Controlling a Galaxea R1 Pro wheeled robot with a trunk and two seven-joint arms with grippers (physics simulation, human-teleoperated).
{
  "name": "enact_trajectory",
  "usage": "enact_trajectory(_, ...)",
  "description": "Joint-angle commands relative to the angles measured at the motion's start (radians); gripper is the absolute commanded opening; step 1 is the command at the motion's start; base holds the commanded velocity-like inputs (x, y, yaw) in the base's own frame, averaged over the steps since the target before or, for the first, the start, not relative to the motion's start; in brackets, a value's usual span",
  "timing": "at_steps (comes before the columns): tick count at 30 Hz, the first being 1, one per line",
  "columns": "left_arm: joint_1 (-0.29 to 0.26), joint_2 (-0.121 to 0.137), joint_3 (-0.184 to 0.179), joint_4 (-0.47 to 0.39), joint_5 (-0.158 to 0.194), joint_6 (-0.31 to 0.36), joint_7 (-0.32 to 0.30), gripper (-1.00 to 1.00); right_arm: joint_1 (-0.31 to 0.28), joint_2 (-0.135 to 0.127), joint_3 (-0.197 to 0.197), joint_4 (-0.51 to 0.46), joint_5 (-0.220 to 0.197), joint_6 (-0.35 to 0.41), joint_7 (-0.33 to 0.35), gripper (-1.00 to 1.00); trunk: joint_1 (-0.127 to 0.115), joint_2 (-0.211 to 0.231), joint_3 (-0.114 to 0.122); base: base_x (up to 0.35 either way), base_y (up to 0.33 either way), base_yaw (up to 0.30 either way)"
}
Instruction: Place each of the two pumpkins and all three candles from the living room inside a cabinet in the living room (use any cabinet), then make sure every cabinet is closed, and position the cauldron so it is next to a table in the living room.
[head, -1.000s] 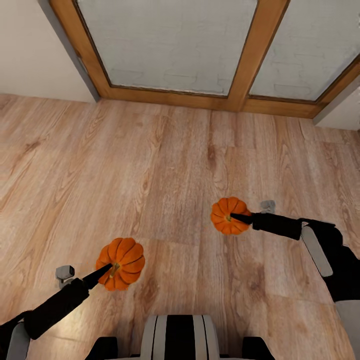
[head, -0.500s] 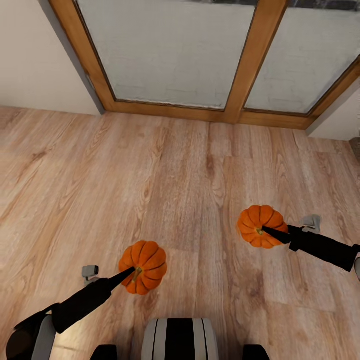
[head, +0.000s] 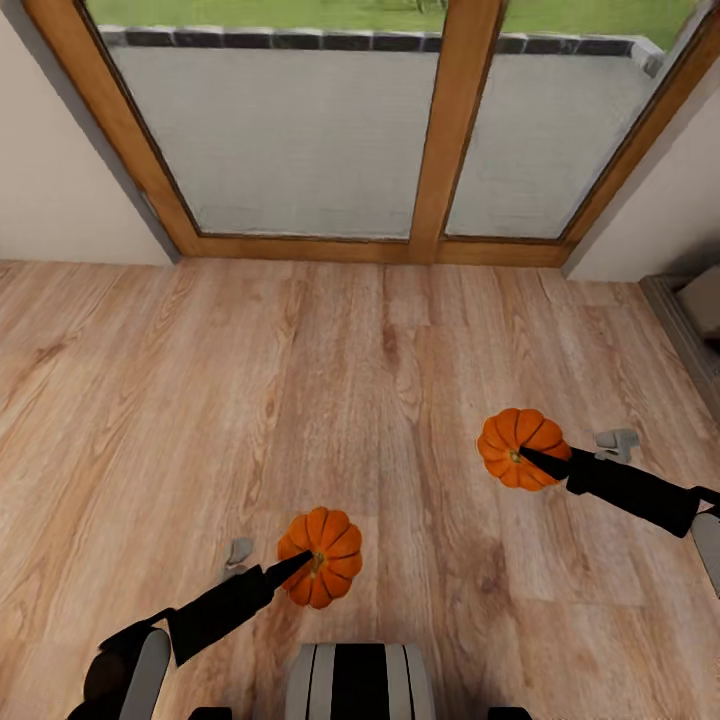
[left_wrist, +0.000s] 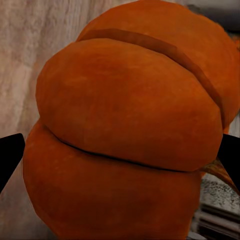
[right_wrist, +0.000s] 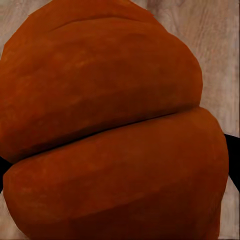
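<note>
Left gripper (head: 300, 566) grasps the near pumpkin (head: 324, 541), right gripper (head: 533, 461) grasps the right pumpkin (head: 515, 440), both held above bare wood floor (head: 300, 380) before a far wood-framed glass door (head: 440, 130).

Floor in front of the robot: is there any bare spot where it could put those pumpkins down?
Plenty. The wooden floor lies bare from the glass doors to the arms, and between the left pumpkin and right pumpkin. It is tighter at the far right, beside a grey ledge. Each tool, left and right, holds a pumpkin.
</note>
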Motion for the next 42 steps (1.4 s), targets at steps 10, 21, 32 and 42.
enact_trajectory(10,-0.015,-0.012,-0.005,0.05,0.004,-0.017,0.0,-1.0,0.026,-0.008,-0.012,0.0,-0.003,-0.024,-0.005,-1.0,-0.005,0.002,0.038,0.0,0.0,-0.279)
enact_trajectory(21,-0.026,-0.014,-0.006,0.073,0.003,-0.017,0.001,-1.0,0.029,-0.006,-0.012,0.0,-0.003,-0.034,-0.007,-1.0,-0.01,0.005,0.081,0.0,0.0,-0.279)
enact_trajectory(32,-0.029,-0.015,-0.006,0.076,0.002,-0.017,0.001,-1.0,0.029,-0.007,-0.013,0.0,-0.003,-0.033,-0.006,-1.0,-0.015,0.007,0.123,0.0,0.0,-0.279)
enact_trajectory(42,-0.03,-0.015,-0.006,0.077,-0.001,-0.017,0.001,-1.0,0.029,-0.007,-0.014,0.0,-0.003,-0.034,-0.006,-1.0,-0.019,0.01,0.162,0.0,0.0,-0.279)
